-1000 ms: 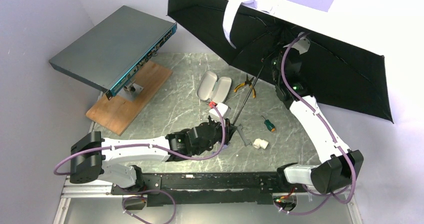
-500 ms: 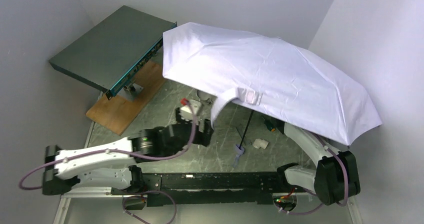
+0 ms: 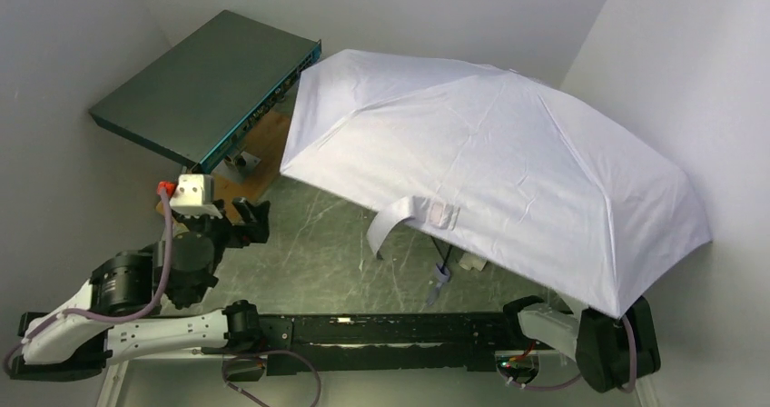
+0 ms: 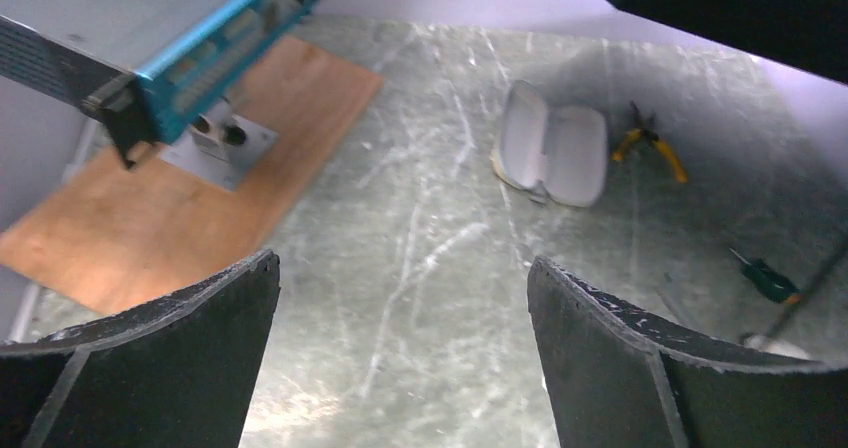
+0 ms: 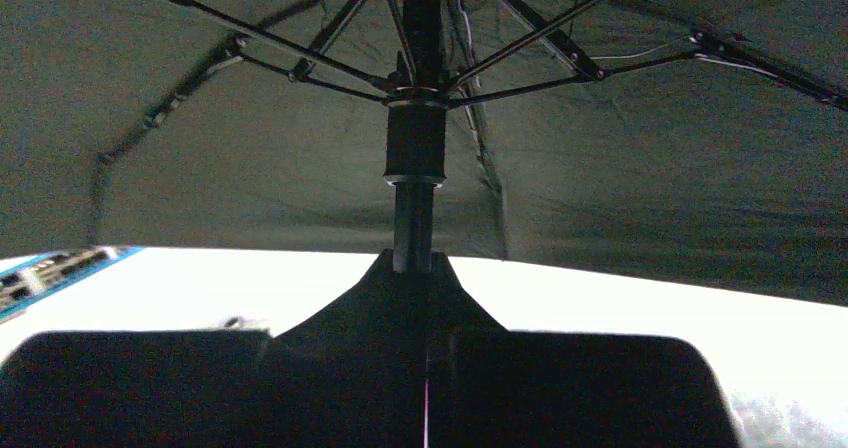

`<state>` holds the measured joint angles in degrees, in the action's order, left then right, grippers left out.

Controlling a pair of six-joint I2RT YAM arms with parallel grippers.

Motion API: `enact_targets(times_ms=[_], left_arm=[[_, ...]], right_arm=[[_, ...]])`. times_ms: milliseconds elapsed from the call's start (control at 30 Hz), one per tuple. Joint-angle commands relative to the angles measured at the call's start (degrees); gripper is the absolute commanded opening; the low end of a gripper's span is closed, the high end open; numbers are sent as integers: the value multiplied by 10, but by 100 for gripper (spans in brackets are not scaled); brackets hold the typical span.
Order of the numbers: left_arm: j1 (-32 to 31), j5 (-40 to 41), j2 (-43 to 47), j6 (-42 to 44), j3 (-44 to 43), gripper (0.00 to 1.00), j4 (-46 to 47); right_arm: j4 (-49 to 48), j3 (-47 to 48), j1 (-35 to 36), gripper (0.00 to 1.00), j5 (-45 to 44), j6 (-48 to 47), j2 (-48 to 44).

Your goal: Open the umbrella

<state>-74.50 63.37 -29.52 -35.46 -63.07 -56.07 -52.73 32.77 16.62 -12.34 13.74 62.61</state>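
- The umbrella [image 3: 508,166] stood fully open over the middle and right of the table [image 3: 318,257]; its pale canopy hid most of the right arm from the top camera; its closure strap [image 3: 389,223] hung loose from the near edge.
- From the right wrist, the black shaft [image 5: 413,223] rose straight up to the runner [image 5: 415,143]; thin ribs [image 5: 300,63] fanned out beneath a dark underside.
- The right gripper [image 5: 413,268] was clamped tight around the shaft just below the runner.
- The left gripper [image 4: 400,278] gaped wide, nothing between its fingers [image 4: 190,328]; it was raised at the table's left side, well apart from the umbrella.
- Beyond it an oblong case [image 4: 555,153] lay open on the table; yellow-handled pliers [image 4: 655,148] lay just beside the case; a green-handled screwdriver [image 4: 765,280] lay nearer and to the right.
- A grey box with a teal front [image 4: 150,28] sat tilted on a stand above a wooden board [image 4: 180,208].
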Motion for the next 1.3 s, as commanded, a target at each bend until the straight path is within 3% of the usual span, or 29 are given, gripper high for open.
enact_targets(times_ms=[0, 233, 300, 333, 367, 400, 467, 500, 567, 700, 833, 1100, 1267], left_arm=[[-2, 68, 11, 159, -19, 95, 39], [1, 144, -74, 156, -144, 99, -58], [1, 145, -63, 198, -155, 99, -12], [1, 135, -50, 257, -139, 99, 56], [1, 126, -38, 394, -109, 99, 167], [1, 116, -38, 437, -90, 99, 227], [12, 94, -82, 386, -116, 99, 148], [38, 75, -111, 378, -134, 99, 116], [146, -51, -171, 365, -171, 99, 64], [367, -260, -192, 389, -139, 99, 139], [510, -390, -226, 362, -122, 99, 163], [613, -425, -216, 289, -54, 99, 227], [640, -416, -171, 272, 20, 99, 277]], right_arm=[[-100, -60, -1, 0, 110, -114, -49], [-105, -54, 21, 0, 155, -132, -80], [-110, -51, 24, 0, 152, -140, -85], [-107, -49, 25, 0, 146, -146, -88], [-108, -48, 25, 0, 132, -144, -92], [-108, -48, 25, 0, 117, -140, -96], [-93, -41, 25, 0, 82, -131, -103], [-83, -35, 26, 0, 72, -122, -105], [-70, -25, 25, 0, 69, -122, -105], [-34, 1, 25, 0, 39, -117, -95], [5, 33, 25, 0, -16, -103, -72], [26, 26, 26, 0, -65, -78, -71], [66, 35, 28, 0, -73, -62, -74]])
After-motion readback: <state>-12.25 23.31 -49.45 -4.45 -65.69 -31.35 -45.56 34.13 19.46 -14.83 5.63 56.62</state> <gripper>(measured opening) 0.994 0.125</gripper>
